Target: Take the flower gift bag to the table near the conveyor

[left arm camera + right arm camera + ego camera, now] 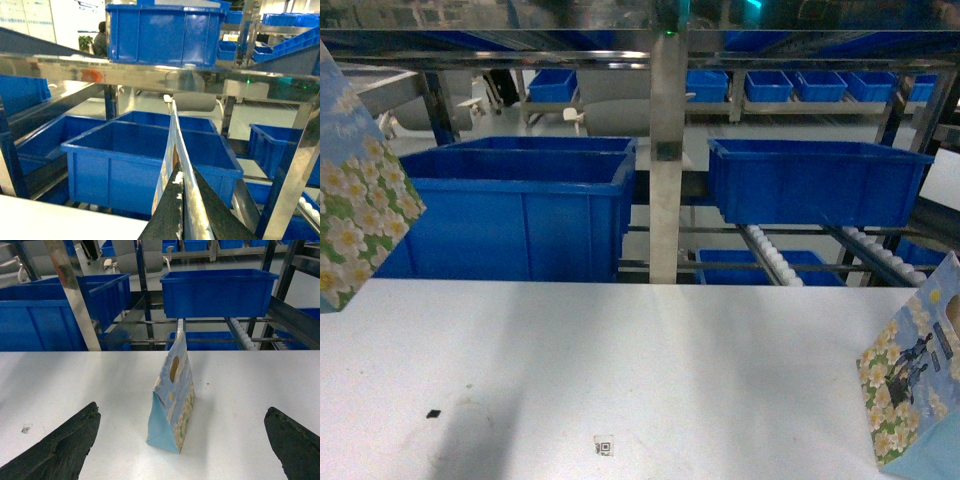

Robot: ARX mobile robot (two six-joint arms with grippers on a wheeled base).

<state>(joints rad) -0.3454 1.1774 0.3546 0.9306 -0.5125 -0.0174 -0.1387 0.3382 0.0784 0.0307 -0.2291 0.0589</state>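
The left gripper is closed on the side edge of a flower gift bag, and it holds this bag in the air at the left side of the head view, above the left edge of the table. In the left wrist view the two dark fingers press together on the thin paper edge, which rises straight up between them. A second flower bag stands upright on the white tabletop at the right side, with an oval handle hole near its top and a light blue side panel turned toward the right wrist camera. The right gripper has its jaws wide apart; the dark fingers sit low in the right wrist view, one on each side of this standing bag, and they do not touch it. Behind the table is the conveyor, with white rollers in steel rails, and several blue bins rest on its frame. A steel post stands in the middle. A small QR mark and a black speck lie on the near part of the table.
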